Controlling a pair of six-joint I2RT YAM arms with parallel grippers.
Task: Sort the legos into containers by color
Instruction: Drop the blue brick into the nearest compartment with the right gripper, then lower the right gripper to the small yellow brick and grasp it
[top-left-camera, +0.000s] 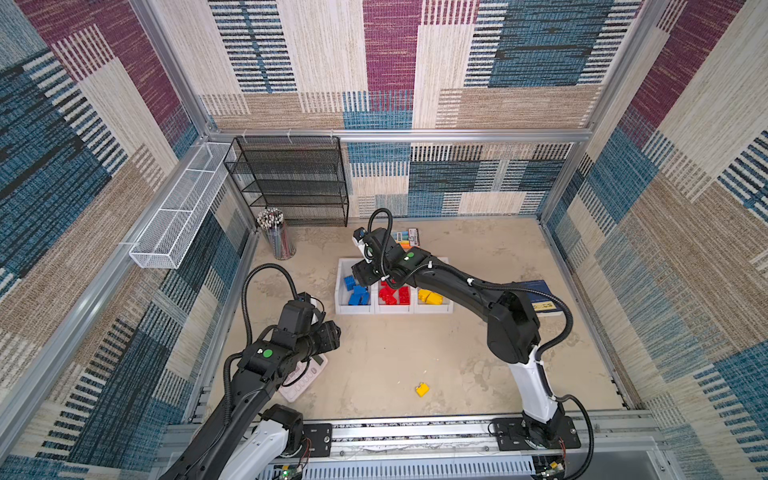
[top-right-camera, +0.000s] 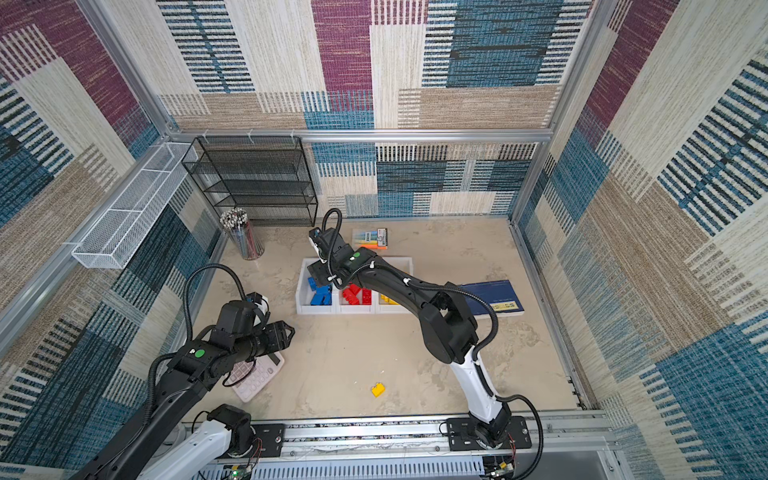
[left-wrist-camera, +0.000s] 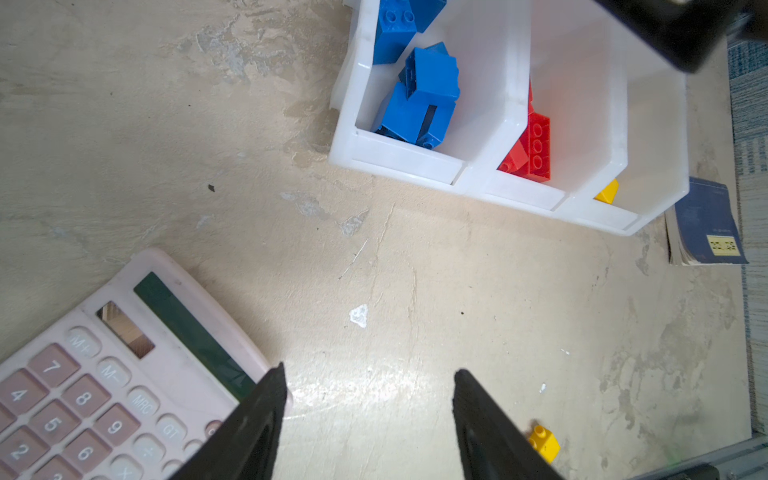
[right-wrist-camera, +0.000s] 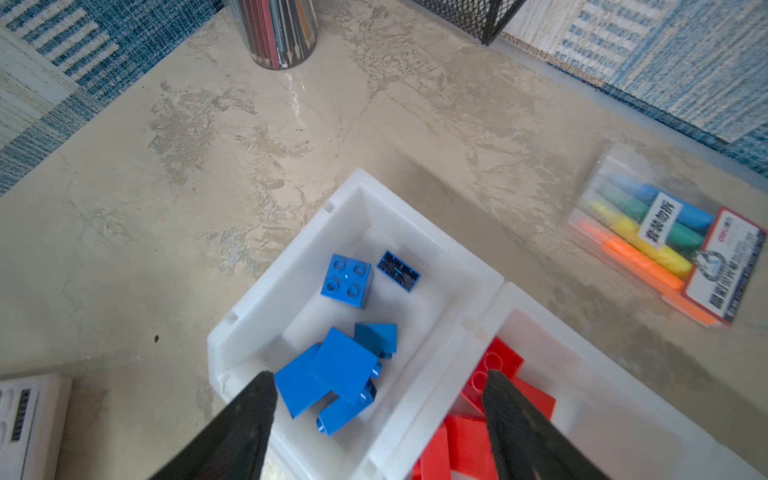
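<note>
The left claw (left-wrist-camera: 370, 370) and right claw (right-wrist-camera: 378, 374) are open, empty. The yellow lego (top-left-camera: 422, 389) by the worktop's (top-left-camera: 374, 353) front edge looks light, hard. Pinch its sides.

We see three white bins (top-left-camera: 353, 308) in a row: blue legos (top-left-camera: 358, 294) in one, red legos (top-left-camera: 392, 294) in the middle, yellow legos (top-left-camera: 430, 296) in the last. At six o'clock from them one yellow lego (top-left-camera: 422, 389) lies on the mottled beige table (top-left-camera: 415, 353). At seven o'clock sits a pale pink calculator (left-wrist-camera: 124, 374), at three o'clock a navy book (left-wrist-camera: 702, 216) with a yellow label, at twelve o'clock a highlighter pack (right-wrist-camera: 648, 232) in blue, green, yellow, orange. The walls (top-left-camera: 540, 62) show woven blue, maroon and cream patches.
</note>
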